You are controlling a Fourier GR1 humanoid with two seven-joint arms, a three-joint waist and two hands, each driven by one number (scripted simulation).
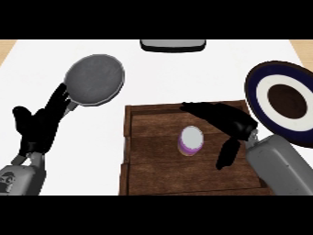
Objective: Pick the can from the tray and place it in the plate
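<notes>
A small can [191,141] with a white top and purple side stands in the middle of the brown wooden tray [152,179]. My right hand [224,120] hovers over the tray just right of the can, fingers spread toward it and the thumb hanging down, holding nothing. The plate [289,103], dark blue with a white ring and a brown centre, lies to the right of the tray. My left hand [38,125] rests open at the left, fingers up.
A grey frying pan [94,80] lies on the white counter at the upper left, its handle running under my left hand's fingers. A dark grey object [173,44] sits at the counter's far edge.
</notes>
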